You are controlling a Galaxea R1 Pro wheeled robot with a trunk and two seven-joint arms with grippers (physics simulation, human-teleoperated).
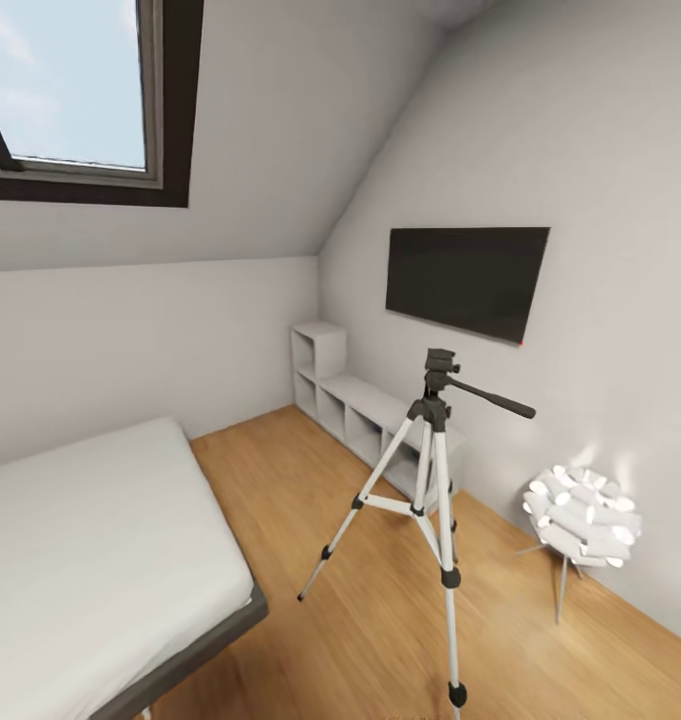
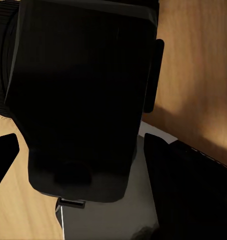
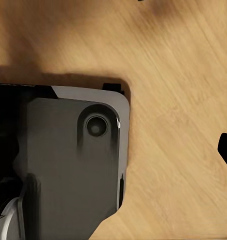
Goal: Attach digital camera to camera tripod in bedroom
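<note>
The camera tripod (image 1: 435, 410) stands on the light wood floor in the middle right of the head view, silver legs spread. Its black head (image 1: 440, 372) is bare on top, and the long pan handle (image 1: 495, 398) points right. In the left wrist view the boxy black digital camera (image 2: 78, 95) sits close up, lens barrel to one side. My left gripper (image 2: 81, 165) is shut on it, with dark fingers (image 2: 193, 195) flanking its lower part. In the right wrist view my right gripper (image 3: 113, 155) hangs open over the floor, one black fingertip (image 3: 226, 150) at the frame edge.
A grey-framed bed (image 1: 80, 540) with a white mattress fills the left. On the right wall a flat black screen (image 1: 467, 278) hangs above a low white shelf unit (image 1: 360, 410). A white ball lamp (image 1: 582, 518) stands right of the tripod. My grey base (image 3: 68, 165) shows below the right wrist.
</note>
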